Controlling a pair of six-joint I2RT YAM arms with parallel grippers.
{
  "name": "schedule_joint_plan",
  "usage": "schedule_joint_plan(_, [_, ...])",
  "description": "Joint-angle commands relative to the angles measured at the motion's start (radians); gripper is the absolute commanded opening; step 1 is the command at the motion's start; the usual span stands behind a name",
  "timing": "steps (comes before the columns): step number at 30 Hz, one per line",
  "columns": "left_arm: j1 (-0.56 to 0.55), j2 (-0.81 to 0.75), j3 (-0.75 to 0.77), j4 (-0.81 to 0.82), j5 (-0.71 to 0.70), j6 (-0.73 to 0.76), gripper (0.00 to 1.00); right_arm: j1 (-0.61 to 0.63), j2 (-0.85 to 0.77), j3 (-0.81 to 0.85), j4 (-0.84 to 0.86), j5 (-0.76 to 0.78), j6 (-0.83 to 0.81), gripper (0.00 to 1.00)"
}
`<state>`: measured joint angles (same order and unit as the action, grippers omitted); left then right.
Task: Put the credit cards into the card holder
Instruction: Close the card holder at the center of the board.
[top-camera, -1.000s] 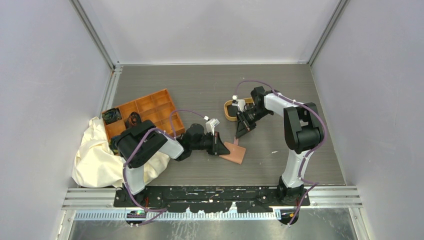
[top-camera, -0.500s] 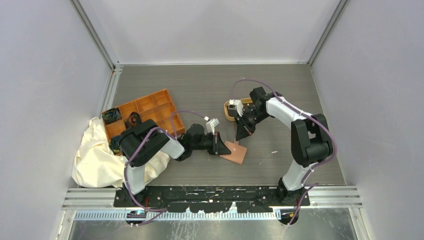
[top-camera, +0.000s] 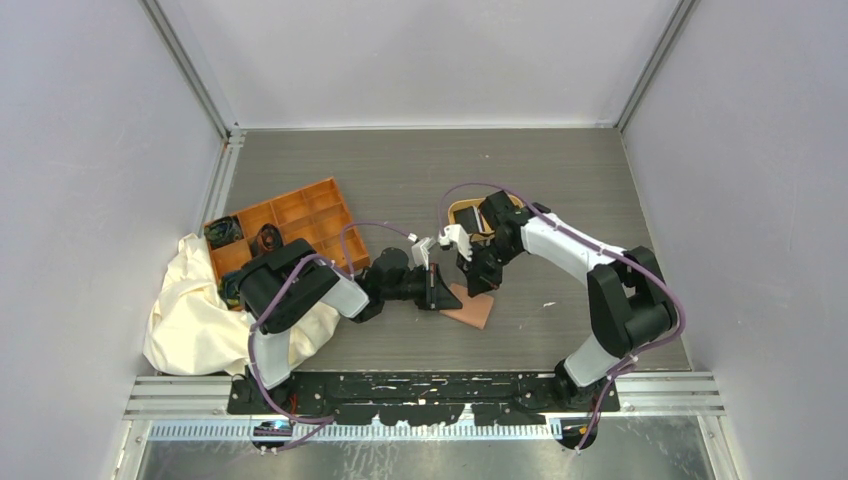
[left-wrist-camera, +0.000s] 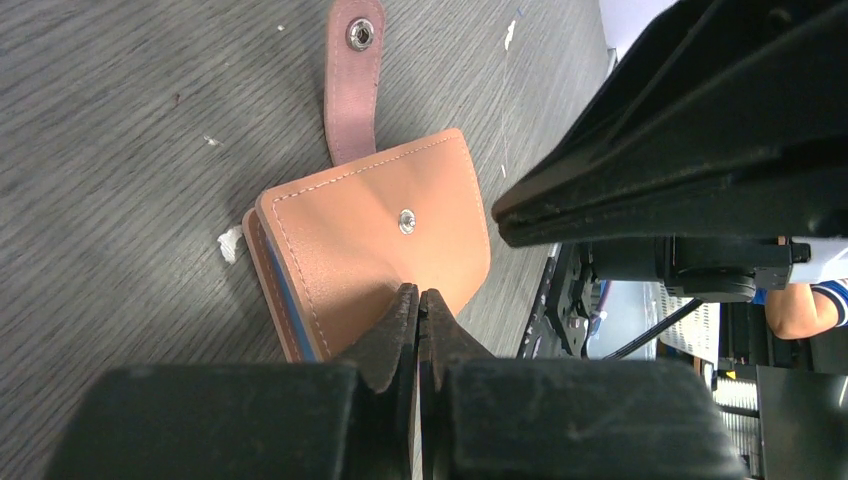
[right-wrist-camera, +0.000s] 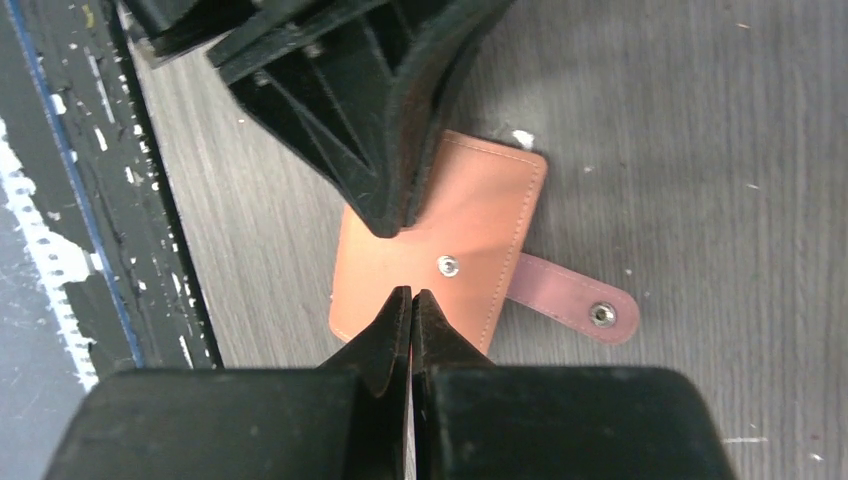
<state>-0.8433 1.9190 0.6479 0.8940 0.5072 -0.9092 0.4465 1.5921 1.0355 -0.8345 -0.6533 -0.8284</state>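
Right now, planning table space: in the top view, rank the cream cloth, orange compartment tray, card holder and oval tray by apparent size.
cream cloth
orange compartment tray
card holder and oval tray: look alike, tray partly hidden by the right arm, so unranked

The card holder lies on the surface, left gripper at its left edge, right gripper just behind; compartment tray far left.
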Motion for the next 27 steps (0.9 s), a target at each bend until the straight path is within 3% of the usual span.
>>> schedule_joint_plan(1, [-0.002, -0.004, -0.008, 0.056, 0.01, 0.006, 0.0, -0.024, -0.035, 0.016, 0.102, 0.051, 0.113, 0.12])
schedule_joint_plan(4, [-0.002, 0.0, -0.008, 0.061, 0.014, 0.005, 0.0, -0.081, -0.027, 0.023, 0.145, 0.033, 0.223, 0.37])
schedule_joint_plan(7, [-0.002, 0.007, -0.01, 0.071, 0.016, 0.003, 0.0, -0.179, 0.056, 0.089, 0.086, -0.022, 0.307, 0.45])
schedule_joint_plan(11, [-0.002, 0.014, -0.005, 0.077, 0.016, 0.0, 0.0, -0.234, 0.193, 0.193, -0.05, -0.091, 0.309, 0.47])
schedule_joint_plan(19, [-0.002, 0.022, -0.002, 0.077, 0.017, 0.001, 0.0, -0.23, 0.254, 0.199, 0.008, -0.053, 0.374, 0.53])
schedule_joint_plan(27, [-0.002, 0.016, -0.007, 0.08, 0.019, 0.001, 0.0, -0.209, 0.3, 0.205, 0.02, -0.046, 0.389, 0.45])
